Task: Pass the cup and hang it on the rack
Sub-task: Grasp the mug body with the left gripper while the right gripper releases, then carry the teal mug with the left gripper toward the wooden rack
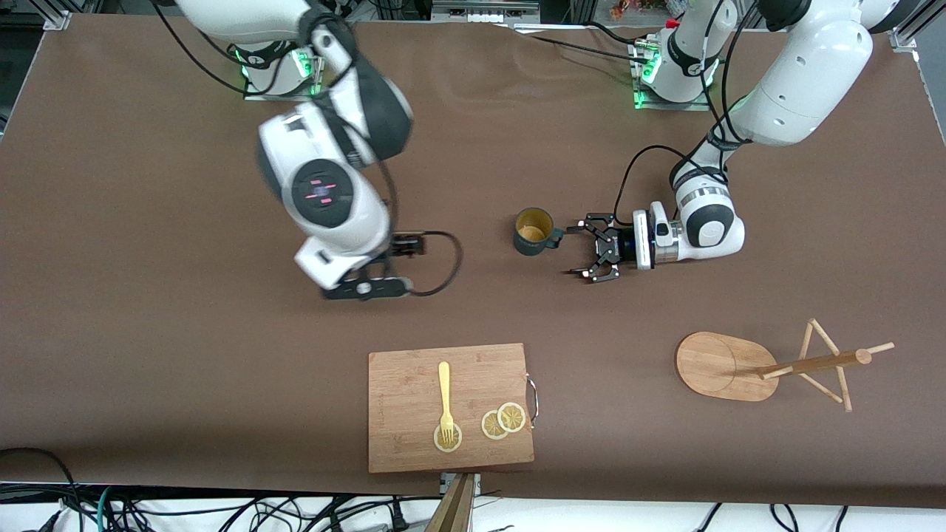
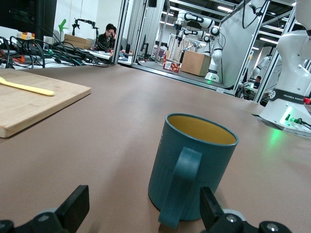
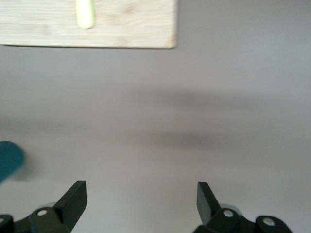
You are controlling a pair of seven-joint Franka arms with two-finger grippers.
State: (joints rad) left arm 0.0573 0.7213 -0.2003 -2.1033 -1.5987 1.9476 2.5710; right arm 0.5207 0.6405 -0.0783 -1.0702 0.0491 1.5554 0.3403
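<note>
The dark teal cup [image 1: 533, 230] stands upright mid-table, its tan inside showing and its handle turned toward my left gripper [image 1: 573, 251]. That gripper is open, low and level with the cup; the handle is just off its fingertips and nothing is held. In the left wrist view the cup [image 2: 192, 170] sits close ahead of the open left gripper [image 2: 143, 204], off toward one finger. My right gripper [image 1: 366, 284], mostly hidden under its own wrist, hangs over bare table. In its wrist view the right gripper [image 3: 141, 194] is open and empty, with the cup [image 3: 7, 160] at the frame edge. The bamboo rack [image 1: 739, 366] stands on the left arm's side of the table.
A wooden cutting board [image 1: 451, 406] lies near the table's front edge, with a yellow fork [image 1: 445, 399] and lemon slices [image 1: 502, 421] on it. The board also shows in the left wrist view [image 2: 34, 104] and in the right wrist view [image 3: 97, 22].
</note>
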